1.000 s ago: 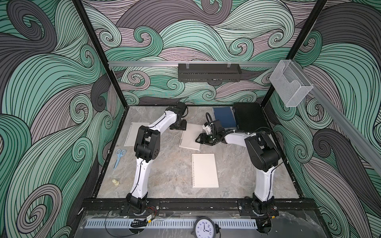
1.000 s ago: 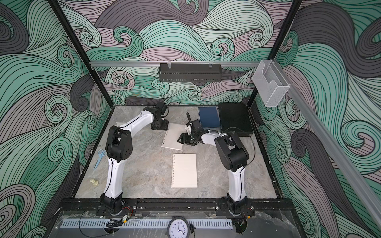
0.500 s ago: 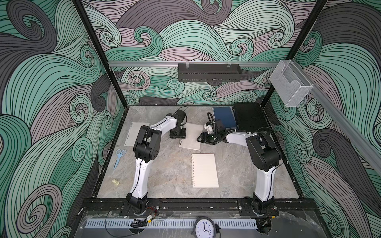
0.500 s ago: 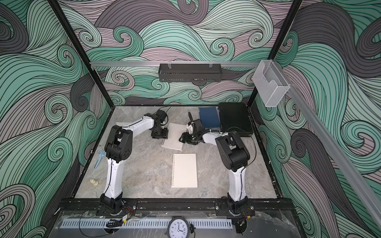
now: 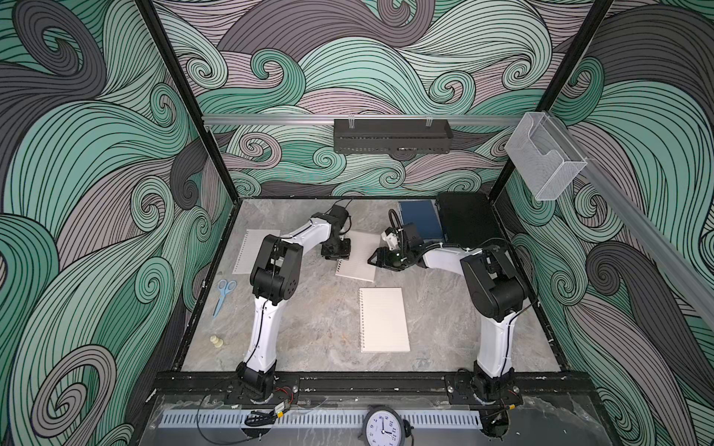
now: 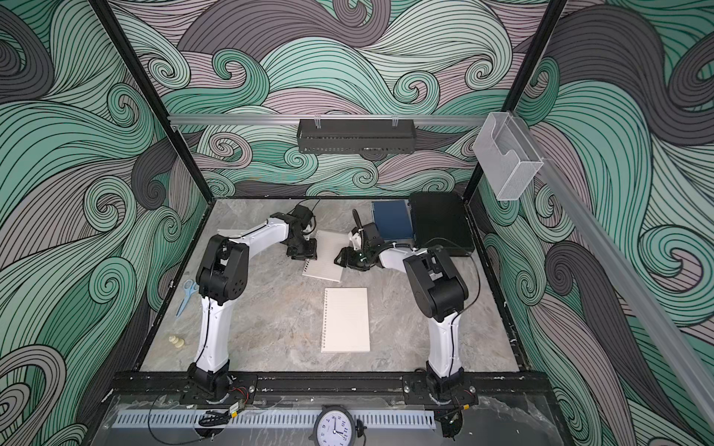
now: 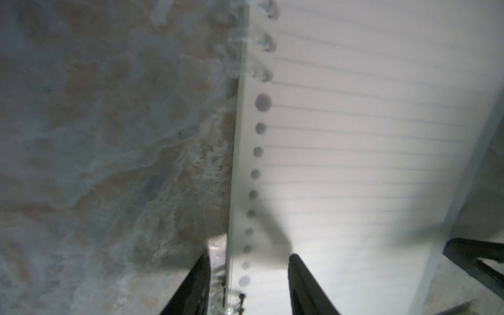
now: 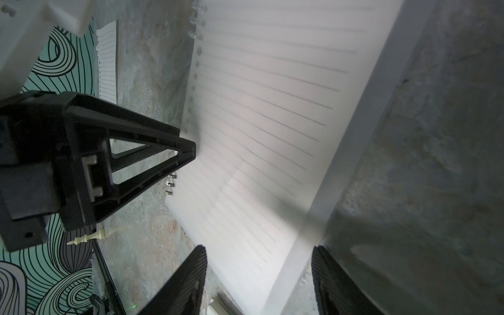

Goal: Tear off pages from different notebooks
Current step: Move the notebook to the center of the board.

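White lined notebook [image 5: 358,263], flanked both sides
My left claw [image 7: 249,259] straddles its punched edge; right claw [image 8: 259,252] opposite — both spread.

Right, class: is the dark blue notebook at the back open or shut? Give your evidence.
Shut. The dark blue notebook lies flat, its cover facing up in both top views; no inner page shows.

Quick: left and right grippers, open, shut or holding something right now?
Left gripper: open, jaws astride the spiral edge of the white lined notebook, gripping nothing.
Right gripper: open, jaws astride that notebook's free edge, gripping nothing.
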{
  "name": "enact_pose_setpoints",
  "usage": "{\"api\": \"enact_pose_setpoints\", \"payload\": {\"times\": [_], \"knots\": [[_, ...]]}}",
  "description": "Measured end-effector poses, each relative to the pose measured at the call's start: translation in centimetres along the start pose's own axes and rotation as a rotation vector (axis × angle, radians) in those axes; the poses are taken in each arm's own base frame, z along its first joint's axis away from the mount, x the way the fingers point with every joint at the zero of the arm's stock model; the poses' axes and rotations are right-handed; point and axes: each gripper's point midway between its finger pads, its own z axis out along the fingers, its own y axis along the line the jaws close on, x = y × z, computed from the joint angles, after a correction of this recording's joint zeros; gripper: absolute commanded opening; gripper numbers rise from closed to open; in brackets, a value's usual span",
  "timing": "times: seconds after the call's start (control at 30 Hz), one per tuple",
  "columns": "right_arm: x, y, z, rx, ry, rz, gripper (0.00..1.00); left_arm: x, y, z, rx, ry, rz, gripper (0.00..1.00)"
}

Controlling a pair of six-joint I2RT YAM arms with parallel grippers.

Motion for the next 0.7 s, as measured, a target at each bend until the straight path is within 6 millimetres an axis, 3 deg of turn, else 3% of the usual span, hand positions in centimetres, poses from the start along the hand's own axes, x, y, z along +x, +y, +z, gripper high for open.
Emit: {"api": "enact_pose_setpoints", "payload": {"times": [0.23,0.47,0.7], "knots": [[0.0,0.0,0.2,-0.005,0.002,0.004,0.63,-1.6,1.1,0.3,-0.006,-0.019,-0.036,0.33],[-0.3,0.2,1.0,-0.041,0.000,0.027,0.61,-3.1,2.1,0.2,0.006,-0.040,-0.065,0.34],[-2.0,1.2,2.6,-0.111,-0.023,0.040,0.60,-3.8,3.6,0.0,-0.049,-0.049,-0.073,0.40]]}}
